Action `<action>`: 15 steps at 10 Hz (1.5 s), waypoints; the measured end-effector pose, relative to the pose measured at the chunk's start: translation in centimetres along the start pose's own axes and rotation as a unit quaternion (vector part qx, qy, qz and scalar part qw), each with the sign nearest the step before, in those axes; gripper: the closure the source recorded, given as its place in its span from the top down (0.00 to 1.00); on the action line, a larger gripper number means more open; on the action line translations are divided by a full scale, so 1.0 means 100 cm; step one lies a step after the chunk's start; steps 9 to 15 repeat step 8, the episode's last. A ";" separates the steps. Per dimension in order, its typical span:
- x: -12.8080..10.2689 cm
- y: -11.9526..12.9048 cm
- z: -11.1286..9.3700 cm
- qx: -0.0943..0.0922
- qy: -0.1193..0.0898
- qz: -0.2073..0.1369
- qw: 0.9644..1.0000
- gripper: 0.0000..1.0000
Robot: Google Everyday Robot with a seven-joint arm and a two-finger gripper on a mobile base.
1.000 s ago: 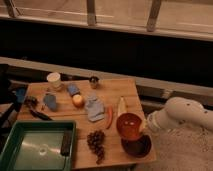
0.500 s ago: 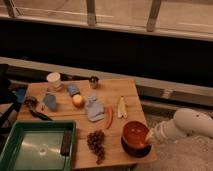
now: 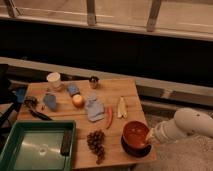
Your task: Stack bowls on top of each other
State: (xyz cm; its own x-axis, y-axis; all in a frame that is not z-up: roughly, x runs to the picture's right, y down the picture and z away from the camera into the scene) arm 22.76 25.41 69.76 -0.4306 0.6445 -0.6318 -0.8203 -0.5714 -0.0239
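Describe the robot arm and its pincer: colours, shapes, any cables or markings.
The arm is a thick, rounded white tube with a smooth shell, entering from the right. It narrows toward the pincer, beside the orange-red bowl. No cables or markings can be made out.

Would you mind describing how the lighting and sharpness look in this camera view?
Camera view: dim, warm light and soft overall; the band behind the table is nearly black; the gripper, at the orange-red bowl sitting in the dark purple-maroon bowl, looks blurred.
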 end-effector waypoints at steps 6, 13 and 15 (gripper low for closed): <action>-0.003 0.013 -0.009 0.009 -0.021 -0.021 1.000 0.80; -0.010 0.028 -0.042 0.027 -0.062 -0.031 0.997 0.80; -0.010 0.028 -0.042 0.027 -0.062 -0.031 0.997 0.80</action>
